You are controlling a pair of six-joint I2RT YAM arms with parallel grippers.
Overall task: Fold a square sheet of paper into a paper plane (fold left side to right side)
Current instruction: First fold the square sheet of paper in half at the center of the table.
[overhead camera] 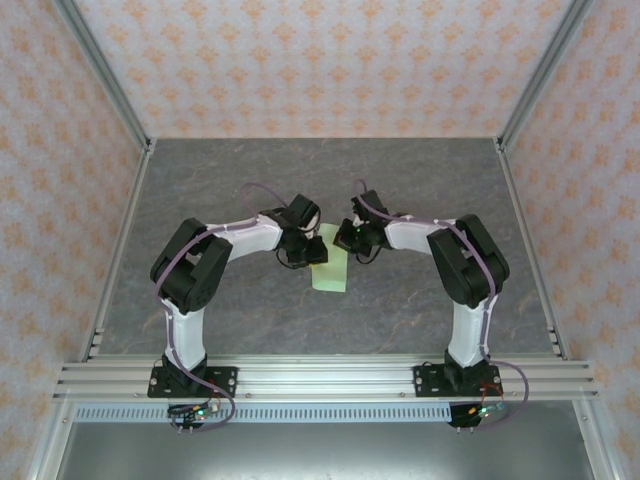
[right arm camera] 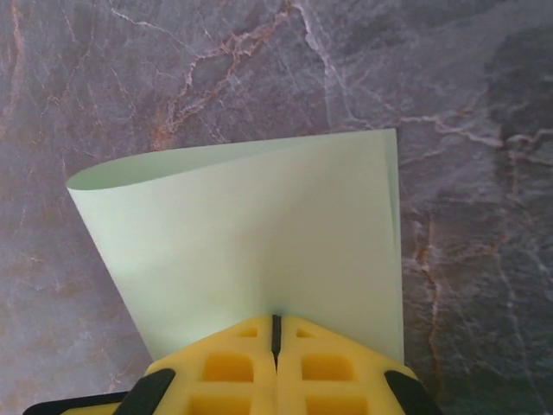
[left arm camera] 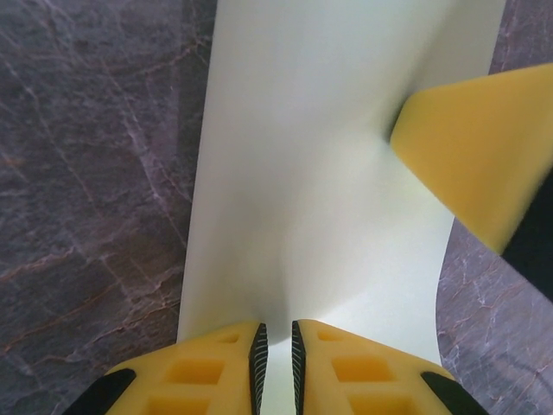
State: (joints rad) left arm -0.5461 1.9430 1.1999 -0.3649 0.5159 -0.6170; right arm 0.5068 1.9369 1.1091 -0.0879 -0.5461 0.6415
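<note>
One pale green sheet of paper (overhead camera: 331, 270), doubled over in a loose curve, lies mid worktop (overhead camera: 420, 310) between two arms. Left fingers (left arm camera: 216, 367) narrow, pinching one edge. Right fingers (right arm camera: 328, 363) pressed together on the opposite edge

L pincer (left arm camera: 276, 333) pinched, R pincer (right arm camera: 276, 322) shut.

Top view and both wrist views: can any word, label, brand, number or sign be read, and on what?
No text can be read anywhere.
The square sheet of paper is plain and unmarked.
The left fingers and right fingers are bare yellow, no label.
The wall shows an orange ornament pattern, no letters.
Arm bases: too small to tell.
</note>
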